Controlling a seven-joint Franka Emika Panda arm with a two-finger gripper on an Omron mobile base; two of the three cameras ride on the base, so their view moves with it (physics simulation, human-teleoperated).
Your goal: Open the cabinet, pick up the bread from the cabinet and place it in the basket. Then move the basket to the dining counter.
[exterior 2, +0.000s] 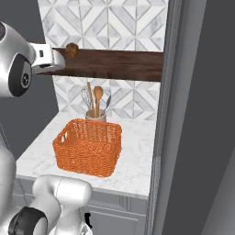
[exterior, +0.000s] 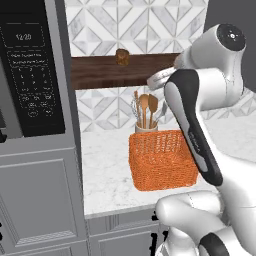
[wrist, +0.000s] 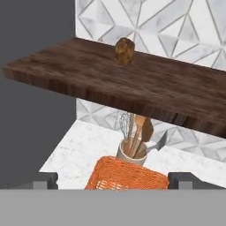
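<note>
- The bread [wrist: 124,51], a small golden-brown lump, sits on the dark wooden shelf [wrist: 132,88] of the cabinet, near the back by the tiled wall [wrist: 176,31].
- In the hand view the end effector [wrist: 114,180] has its two dark tips spread wide at the bottom edge, with nothing between them; it faces the shelf from in front, well apart from the bread.
- In the left base view the bread [exterior: 122,57] rests on the shelf [exterior: 110,72] above the counter [exterior: 105,175], to the left of the white arm [exterior: 200,100].
- The orange basket [exterior: 161,160] stands on the counter below the shelf, with nothing visible inside it.
- A pale jar of wooden spoons and a whisk [exterior: 146,116] stands just behind the basket, against the tiled wall.
- A black microwave [exterior: 30,75] is set in the grey unit to the left.
- In the right base view a tall grey panel [exterior 2: 193,114] stands just right of the shelf.
</note>
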